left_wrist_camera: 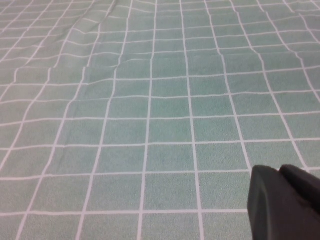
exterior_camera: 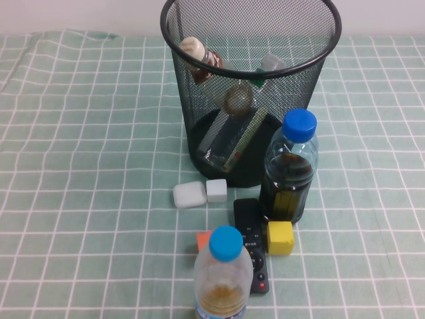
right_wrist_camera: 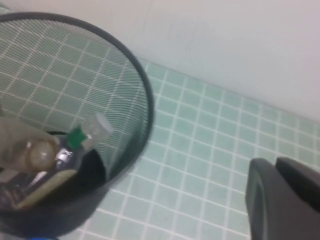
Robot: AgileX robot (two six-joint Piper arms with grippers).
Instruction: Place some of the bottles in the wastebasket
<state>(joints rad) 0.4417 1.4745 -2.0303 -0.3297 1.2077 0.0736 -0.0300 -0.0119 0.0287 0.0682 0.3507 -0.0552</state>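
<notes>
- High view: both bottles [exterior_camera: 229, 126] already inside wastebasket [exterior_camera: 249, 86], leaning on the mesh wall. Task looks done, or close to it; blue-capped pair not part of it.
- Wastebasket upright near far edge of counter [exterior_camera: 80, 166], around mid-width.
- Taller bottle [right_wrist_camera: 75, 145]: clear, white cap, green neck ring, slanted with cap up. Squat bottle [exterior_camera: 199, 58]: cream cap, brown band, resting high against far-left wall.
- Outside, toward near edge: dark-liquid bottle [exterior_camera: 290, 169], clear blue-capped bottle [exterior_camera: 224, 276], remote [exterior_camera: 251, 242], yellow cube [exterior_camera: 280, 237], two grey blocks [exterior_camera: 199, 193].
- Left hand [left_wrist_camera: 285, 202]: over bare cloth, holding nothing visible; open or closed, cannot tell.
- Right hand [right_wrist_camera: 282, 200]: just beyond wastebasket rim, near far edge; nothing held in sight, spread cannot tell.
</notes>
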